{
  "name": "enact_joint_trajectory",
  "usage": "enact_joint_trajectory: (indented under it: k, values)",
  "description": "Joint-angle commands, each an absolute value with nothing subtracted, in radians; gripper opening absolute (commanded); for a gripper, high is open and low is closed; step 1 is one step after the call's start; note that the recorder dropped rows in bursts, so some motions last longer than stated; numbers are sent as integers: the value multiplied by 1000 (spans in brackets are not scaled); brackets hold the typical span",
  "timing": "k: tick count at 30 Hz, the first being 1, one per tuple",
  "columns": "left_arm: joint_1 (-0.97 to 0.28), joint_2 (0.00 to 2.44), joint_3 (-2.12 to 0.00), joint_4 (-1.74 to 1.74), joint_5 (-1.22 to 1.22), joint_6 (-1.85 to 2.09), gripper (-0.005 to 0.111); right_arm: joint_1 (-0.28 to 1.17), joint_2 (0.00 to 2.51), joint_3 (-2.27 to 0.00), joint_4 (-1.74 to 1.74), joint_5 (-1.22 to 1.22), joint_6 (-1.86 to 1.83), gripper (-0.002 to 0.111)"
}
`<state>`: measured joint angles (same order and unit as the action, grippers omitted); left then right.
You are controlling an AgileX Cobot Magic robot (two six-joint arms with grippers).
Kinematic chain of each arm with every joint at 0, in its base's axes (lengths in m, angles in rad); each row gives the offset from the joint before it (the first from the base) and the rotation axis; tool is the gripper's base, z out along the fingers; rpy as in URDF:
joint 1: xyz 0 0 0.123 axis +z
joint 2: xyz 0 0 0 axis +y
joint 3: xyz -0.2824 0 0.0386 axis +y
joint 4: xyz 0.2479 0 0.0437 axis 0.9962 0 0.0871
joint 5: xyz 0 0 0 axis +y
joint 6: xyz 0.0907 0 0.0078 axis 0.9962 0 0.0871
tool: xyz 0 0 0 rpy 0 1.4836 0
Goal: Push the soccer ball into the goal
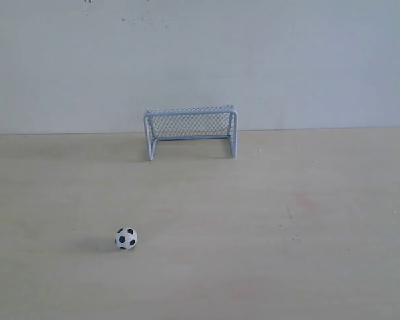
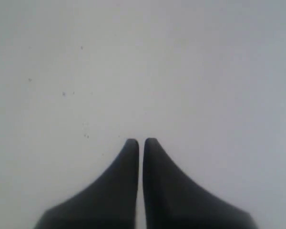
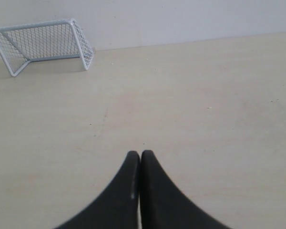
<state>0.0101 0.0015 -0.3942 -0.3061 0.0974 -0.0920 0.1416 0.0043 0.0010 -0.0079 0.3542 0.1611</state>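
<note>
Left gripper (image 2: 141, 143) is clenched, we see: its two dark fingers (image 2: 121, 186) stand almost together, with only a thin slit between the tips, and they grasp nothing. Behind it we see only a pale grey surface (image 2: 190, 71) with a few small dark specks (image 2: 64, 93).

Also the right gripper (image 3: 140, 155) is clenched and empty, and its black fingertips (image 3: 131, 160) touch each other. It hangs over the light wooden table (image 3: 219, 109), and the goal (image 3: 43, 42) stands well apart from it, at the far edge of the table.

In the exterior view we find the soccer ball (image 1: 126, 238), white with black patches, lying alone on the table (image 1: 287, 220) in the near left part. It touches nothing. The pale grey-blue goal (image 1: 191, 125) stands upright at the back of the table, just before the wall (image 1: 200, 60), with its open mouth towards the camera. The ball is well apart from the goal and lies a little to the left of its left post.
</note>
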Motion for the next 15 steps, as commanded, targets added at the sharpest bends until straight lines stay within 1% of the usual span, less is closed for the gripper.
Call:
enact_joint_trajectory:
  k: [1, 4, 10, 13, 15]
  values:
    - [13, 121, -580, -275, 220, -47, 4, 139, 0, 0, -10, 349, 159, 0]
    - [13, 291, -756, -244, 351, 14, 4, 139, 0, 0, -10, 349, 159, 0]
    - [13, 641, -1114, -280, 692, 311, 4, 139, 0, 0, -10, 349, 159, 0]
    - [13, 787, -1216, -311, 863, 523, 4, 139, 0, 0, -10, 349, 159, 0]
    - [13, 868, -1248, -312, 953, 643, 4, 139, 0, 0, -10, 349, 159, 0]
